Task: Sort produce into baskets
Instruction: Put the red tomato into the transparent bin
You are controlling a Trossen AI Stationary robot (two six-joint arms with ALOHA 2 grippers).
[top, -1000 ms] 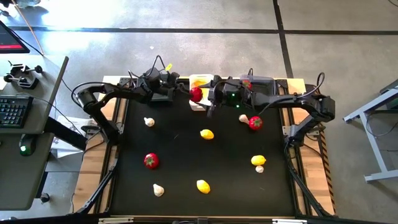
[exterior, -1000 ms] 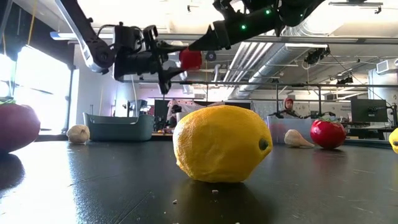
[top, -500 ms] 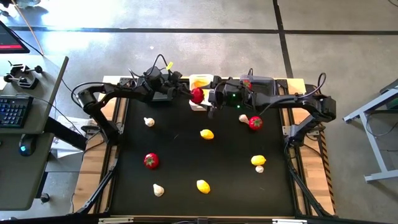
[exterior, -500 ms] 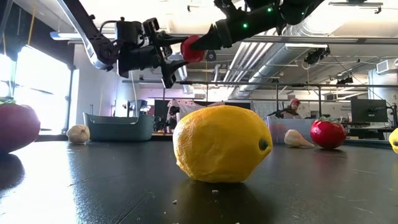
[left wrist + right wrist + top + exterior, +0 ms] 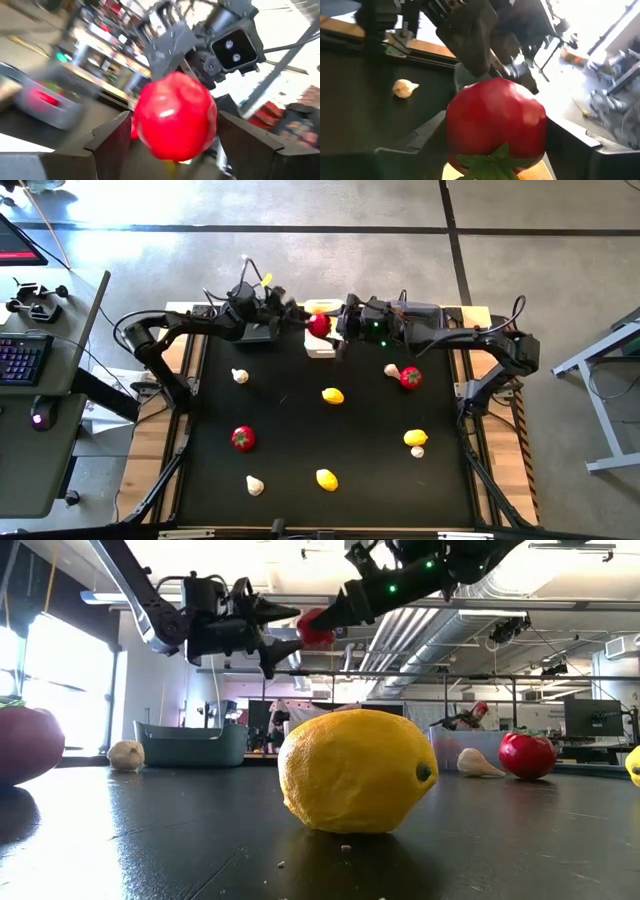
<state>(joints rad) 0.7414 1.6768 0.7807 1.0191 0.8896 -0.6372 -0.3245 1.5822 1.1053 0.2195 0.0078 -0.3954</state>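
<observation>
Red tomato (image 5: 318, 324): it is up in the air at the far end of the table, over the white basket (image 5: 320, 348). The two arms meet there.

Right gripper (image 5: 495, 145): its two dark fingers sit on each side of the tomato and hold it. The green top points down toward the camera on that wrist.

Left gripper (image 5: 172, 145): it has its fingers spread around the same tomato, one on each side. I think they are not pressing any more (in the left wrist view a thin gap shows on both sides), so this looks like a hand-over from left to right.

How it will feel: it looks like a hard, smooth, shiny toy, and light. Round and shiny means it could slip. My guess is that the best hold is across the fat middle, not near the green top.

Grey basket (image 5: 192, 745): it stands at the far left of the table, near a garlic piece (image 5: 126, 754).

Other grey basket (image 5: 420, 311): it is under the right arm at the far end, with something red inside.

Still on the table: a lemon (image 5: 333, 395) in the middle, another tomato (image 5: 243, 438) toward the left, and more pieces spread about.

How far along: most pieces are not sorted yet.
</observation>
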